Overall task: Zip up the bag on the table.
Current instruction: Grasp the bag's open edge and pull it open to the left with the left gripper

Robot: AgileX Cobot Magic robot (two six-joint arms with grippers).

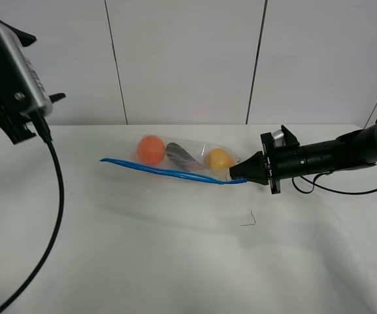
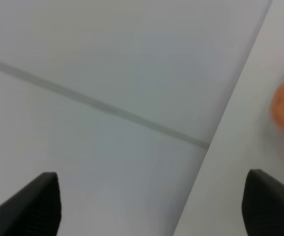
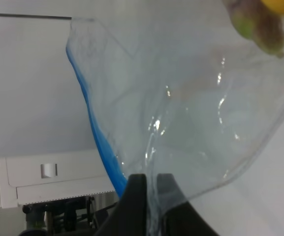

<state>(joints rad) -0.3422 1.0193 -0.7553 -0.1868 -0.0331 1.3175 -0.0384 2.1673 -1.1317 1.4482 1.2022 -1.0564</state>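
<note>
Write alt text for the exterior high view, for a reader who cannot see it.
The right end effector pinches the right end of a clear zip bag on a white table, its blue zipper strip along the near edge. Inside sit an orange, an eggplant and a lemon. The left arm is raised at far left, apart from the bag.

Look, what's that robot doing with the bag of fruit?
It is working on zipping the bag shut. The right arm has its jaws pinched on the bag's end, by the blue zipper strip, near the lemon. The bag lies on the white table with an orange and an eggplant inside too. The left arm is up off to the side, jaws open, holding nothing. I can't tell how much is zipped.
</note>
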